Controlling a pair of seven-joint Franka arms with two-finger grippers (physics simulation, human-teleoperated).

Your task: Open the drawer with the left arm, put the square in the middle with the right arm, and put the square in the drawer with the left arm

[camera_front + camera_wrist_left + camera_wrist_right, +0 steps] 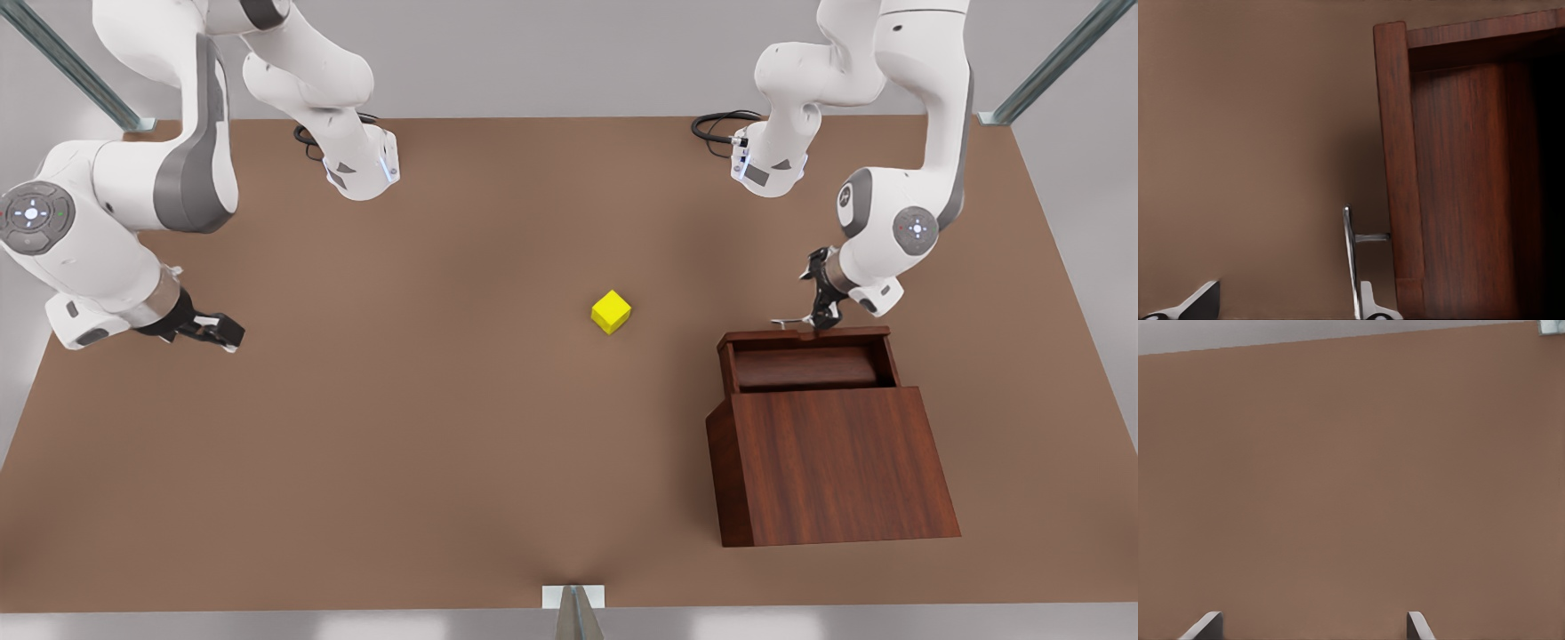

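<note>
The drawer (811, 366) stands pulled out of the slant-topped wooden box (836, 462) on the front view's right, and its inside holds nothing. Its silver bar handle (1349, 257) lies between the fingers of my left gripper (1283, 305), which is open, one fingertip (1369, 301) close beside the bar. From the front, that left gripper (822, 309) hovers at the drawer's far edge. The square (611, 312), a yellow cube, rests on the bare brown tabletop (498, 400) about the middle. My right gripper (220, 333) waits open low over the table on the front view's left, far from the cube.
Both arm bases (360, 169) stand at the table's far edge with black cables (720, 129) beside them. Metal frame struts (1040, 80) rise at the back corners. A small bracket (573, 597) sits at the near edge. The right gripper (1311, 628) has bare tabletop ahead of it.
</note>
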